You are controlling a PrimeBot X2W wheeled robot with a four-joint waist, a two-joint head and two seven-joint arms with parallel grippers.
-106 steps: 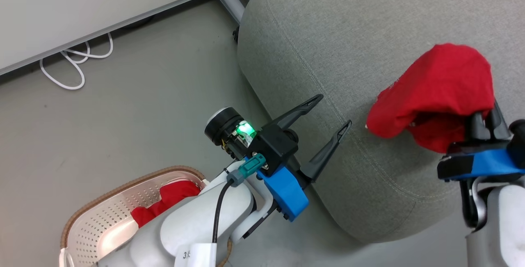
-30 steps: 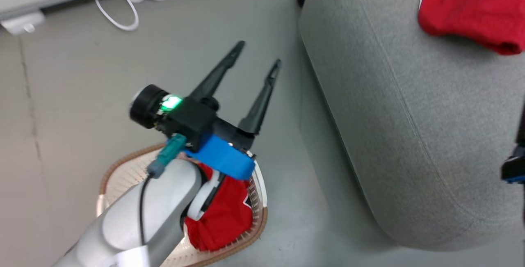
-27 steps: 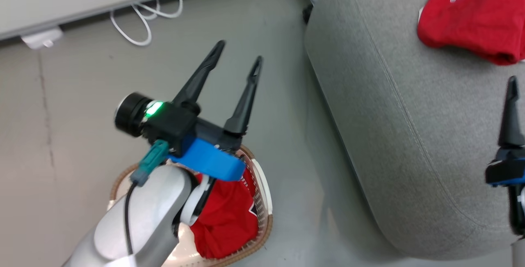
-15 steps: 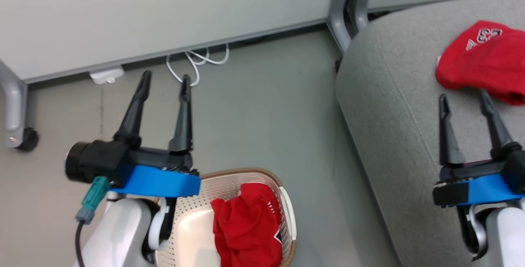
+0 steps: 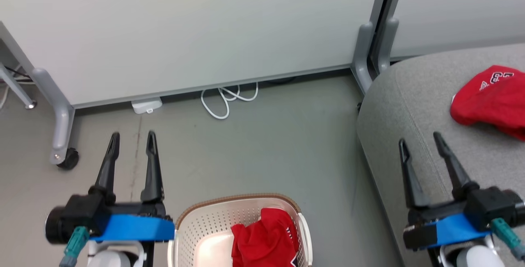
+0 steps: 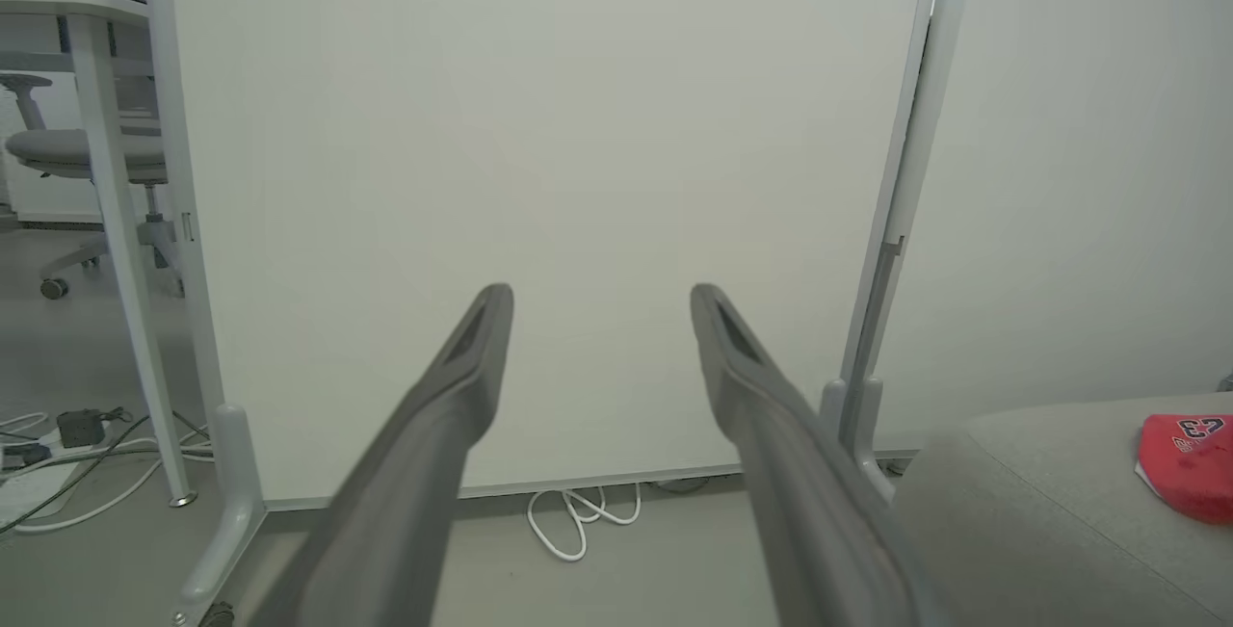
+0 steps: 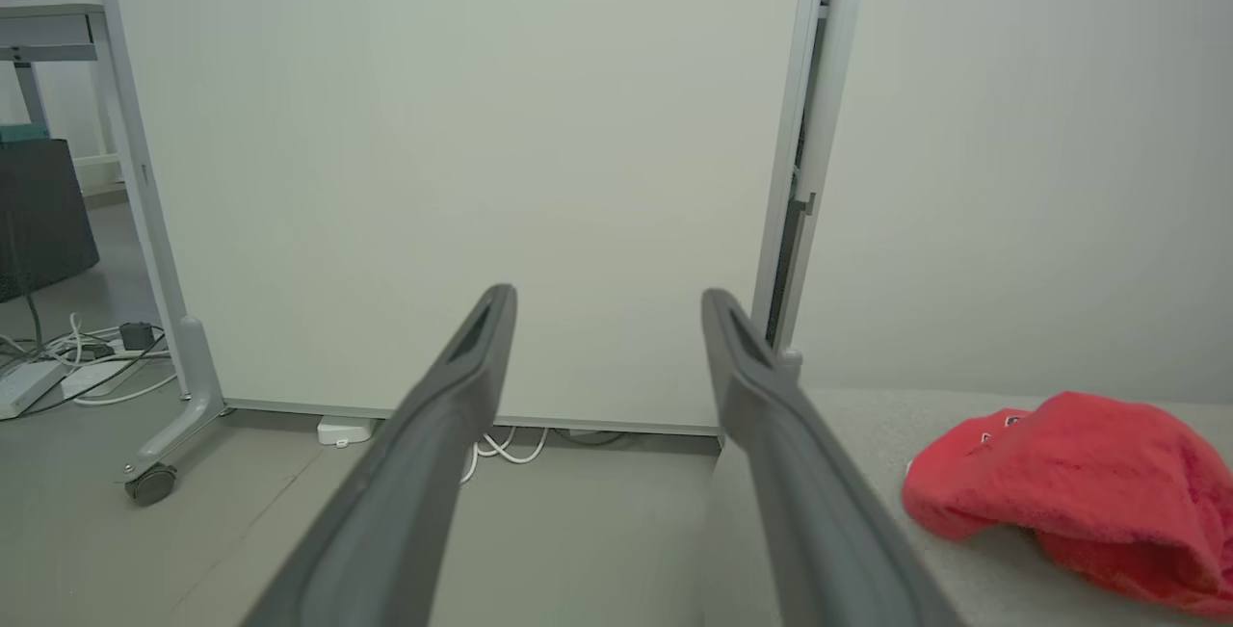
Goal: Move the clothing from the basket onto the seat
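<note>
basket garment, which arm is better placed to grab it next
Left, likely: the open left pincer hangs beside the basket with the red garment; the open right pincer sits over the seat, farther off.

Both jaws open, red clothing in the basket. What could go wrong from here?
1. The red garment is bunched against the wall of the basket; a pinch may snag the basket too.
2. The basket is cut off at the head view's bottom edge, so the grasp may be poorly seen.
</note>
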